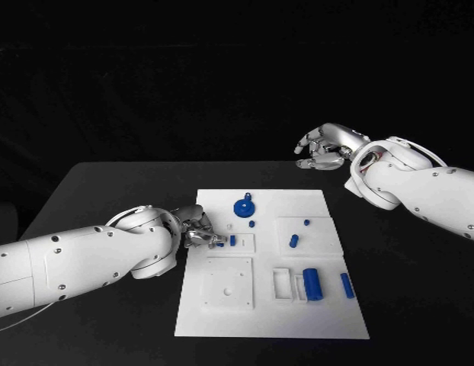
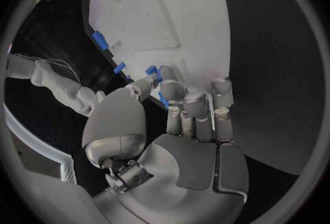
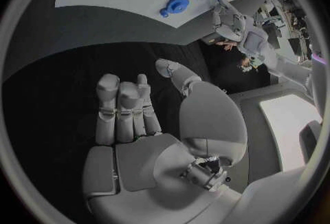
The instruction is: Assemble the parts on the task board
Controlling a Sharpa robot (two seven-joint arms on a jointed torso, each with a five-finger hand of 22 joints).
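Left hand (image 1: 196, 227) at the task board (image 1: 268, 320) left edge; grasp indeterminable, fingertips hidden. Right hand (image 1: 327, 148) curled, empty, above the counter (image 1: 105, 191) far edge.

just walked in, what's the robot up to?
It is assembling blue parts on the white task board. The left hand is at the board's left edge, fingers on a small blue part. The right hand hovers past the far edge, holding nothing. A blue gear and other pieces lie loose on the board.
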